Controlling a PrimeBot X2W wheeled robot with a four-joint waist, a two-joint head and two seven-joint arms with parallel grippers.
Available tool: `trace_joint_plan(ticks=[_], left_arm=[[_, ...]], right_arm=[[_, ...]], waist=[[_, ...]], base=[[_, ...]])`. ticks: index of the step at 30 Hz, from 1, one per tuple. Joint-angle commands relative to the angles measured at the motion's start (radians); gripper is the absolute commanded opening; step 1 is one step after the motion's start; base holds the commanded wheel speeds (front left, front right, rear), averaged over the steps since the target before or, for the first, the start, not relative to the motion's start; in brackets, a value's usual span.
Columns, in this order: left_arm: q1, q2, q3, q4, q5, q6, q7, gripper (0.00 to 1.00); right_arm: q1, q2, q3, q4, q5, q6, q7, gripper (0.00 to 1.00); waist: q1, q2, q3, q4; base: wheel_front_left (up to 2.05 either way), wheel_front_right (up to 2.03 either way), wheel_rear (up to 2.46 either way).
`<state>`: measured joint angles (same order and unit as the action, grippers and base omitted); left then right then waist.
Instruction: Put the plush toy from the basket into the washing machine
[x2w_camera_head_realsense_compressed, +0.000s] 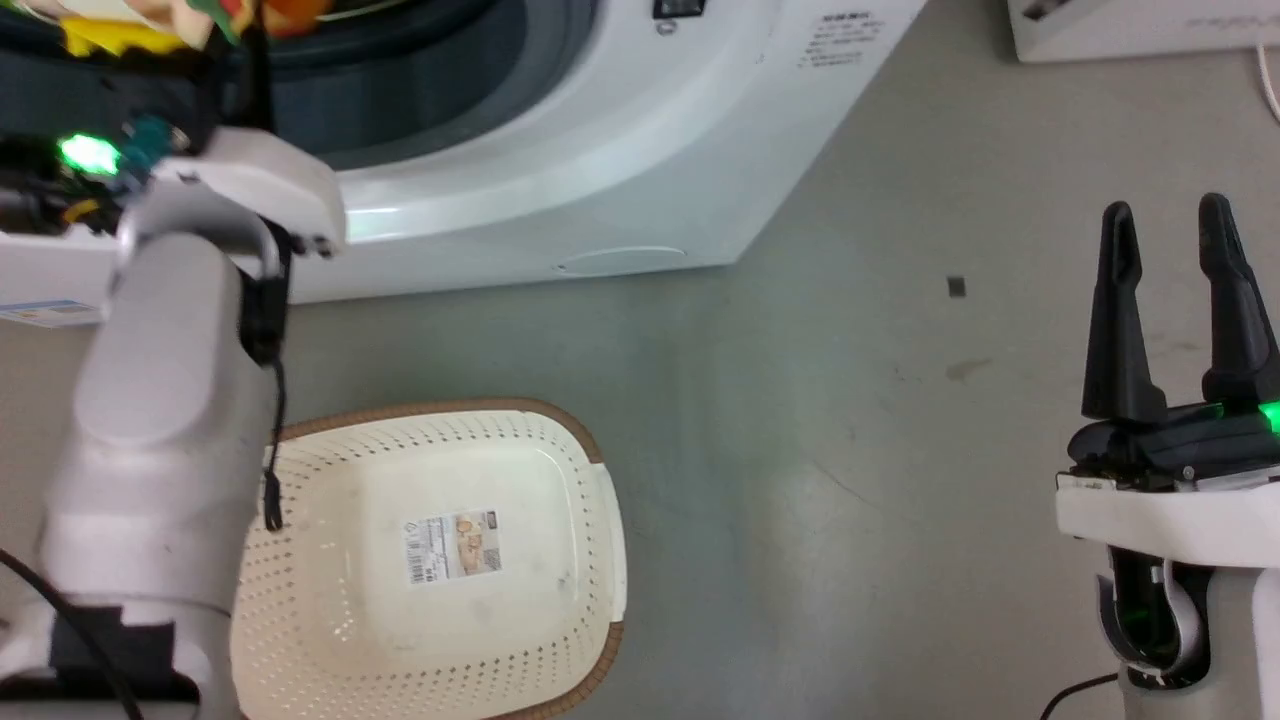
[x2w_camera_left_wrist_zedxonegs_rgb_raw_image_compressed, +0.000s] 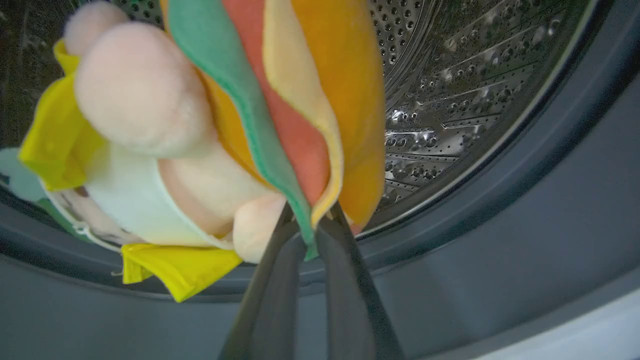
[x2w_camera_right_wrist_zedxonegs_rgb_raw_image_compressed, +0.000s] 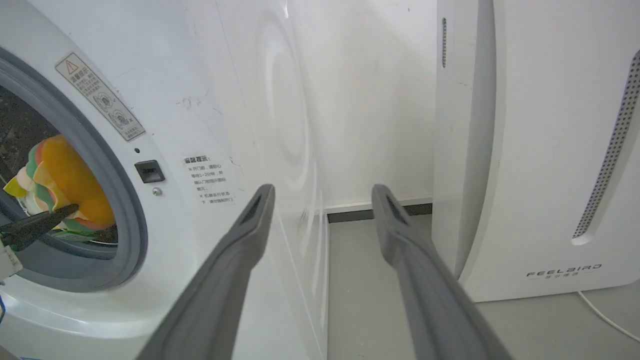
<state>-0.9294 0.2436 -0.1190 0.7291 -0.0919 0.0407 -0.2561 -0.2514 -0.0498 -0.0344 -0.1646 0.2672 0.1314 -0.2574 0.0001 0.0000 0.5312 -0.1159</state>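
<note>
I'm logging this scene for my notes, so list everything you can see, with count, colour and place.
toy: one, peach, yellow, green and orange, at the washer's mouth.
washer: one, white with grey gasket and steel drum, ahead on the floor.
basket: one, cream with brown rim, on the floor before the washer.
sticker: one, white, printed, on the basket's bottom.
appliance: one, white, marked FEELBIRD, right of the washer.
cable: one, white, on the floor by the appliance.
floor: grey.
left gripper: one, dark, shut on the toy.
right gripper: one, dark, open, over the floor.
</note>
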Motion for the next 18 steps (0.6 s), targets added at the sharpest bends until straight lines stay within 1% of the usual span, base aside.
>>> trace_joint_plan(ticks=[1,12,18], left_arm=[[-0.039,0.013,0.007,0.01,0.007,-0.002,-0.006,0.0],[-0.257,0.081,0.055,0.107,0.006,0.014,-0.006,0.0],[-0.343,0.121,0.066,0.171,0.006,0.012,-0.006,0.0]], right_arm=[[-0.02,0.0,0.003,-0.005,0.006,-0.001,-0.004,1.0],[-0.058,0.0,0.003,0.002,0.024,-0.001,-0.004,1.0],[-0.064,0.0,0.015,0.002,0.019,-0.001,-0.004,1.0]], waist=[[-0.0001,0.0,0.04,-0.034],[-0.0001,0.0,0.143,-0.102],[-0.0001,0.0,0.176,-0.123]], base=[[0.0,0.0,0.0],[0.0,0.0,0.0],[0.0,0.0,0.0]])
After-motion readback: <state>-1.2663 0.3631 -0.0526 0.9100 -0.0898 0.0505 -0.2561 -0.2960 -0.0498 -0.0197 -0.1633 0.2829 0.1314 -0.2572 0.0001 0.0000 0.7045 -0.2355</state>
